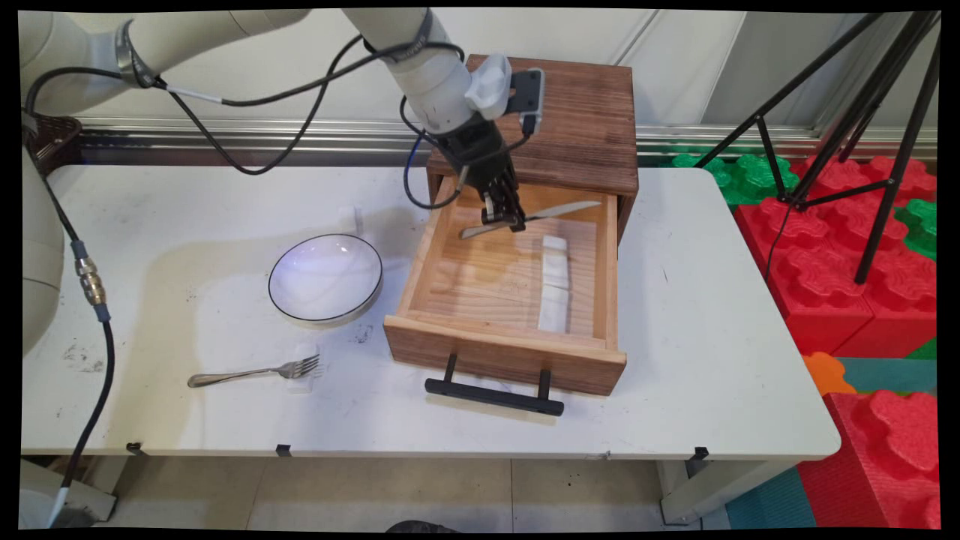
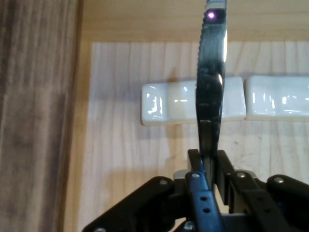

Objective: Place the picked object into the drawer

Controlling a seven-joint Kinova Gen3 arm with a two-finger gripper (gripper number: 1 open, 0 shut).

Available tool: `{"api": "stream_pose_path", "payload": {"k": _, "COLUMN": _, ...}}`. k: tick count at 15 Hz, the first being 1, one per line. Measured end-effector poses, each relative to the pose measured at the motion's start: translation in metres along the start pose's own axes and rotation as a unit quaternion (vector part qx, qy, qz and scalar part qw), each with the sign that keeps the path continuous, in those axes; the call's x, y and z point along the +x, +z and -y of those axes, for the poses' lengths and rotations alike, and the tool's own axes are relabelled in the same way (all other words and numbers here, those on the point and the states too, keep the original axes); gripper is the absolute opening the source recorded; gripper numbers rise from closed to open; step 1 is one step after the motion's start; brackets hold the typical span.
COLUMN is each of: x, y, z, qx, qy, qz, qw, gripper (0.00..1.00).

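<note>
Over the open wooden drawer (image 1: 504, 296), the gripper (image 1: 504, 217) has its fingers clamped tight on a table knife (image 1: 534, 217), white ceramic rests (image 1: 553, 283) lying below, bowl (image 1: 325, 278) and fork (image 1: 255, 371) off left.

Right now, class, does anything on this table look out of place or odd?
Yes: the pincer holds a knife above the open drawer, level, not lying down. A fork lies alone beside the bowl.

Knife (image 2: 211, 92) tip cut off (top edge); rightmost white rest (image 2: 277, 97) cropped.
</note>
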Motion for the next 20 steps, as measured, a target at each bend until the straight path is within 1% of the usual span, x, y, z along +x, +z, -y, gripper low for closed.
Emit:
{"api": "stream_pose_path", "payload": {"k": 8, "x": -0.013, "y": 0.031, "z": 0.003, "qx": -0.007, "qy": -0.010, "qz": 0.008, "qw": 0.9999, "gripper": 0.00}}
{"api": "stream_pose_path", "payload": {"k": 15, "x": -0.023, "y": 0.051, "z": 0.005, "qx": -0.013, "qy": 0.010, "qz": 0.017, "qw": 0.9997, "gripper": 0.00}}
{"api": "stream_pose_path", "payload": {"k": 20, "x": -0.026, "y": 0.062, "z": 0.007, "qx": -0.012, "qy": 0.021, "qz": 0.019, "qw": 0.9995, "gripper": 0.00}}
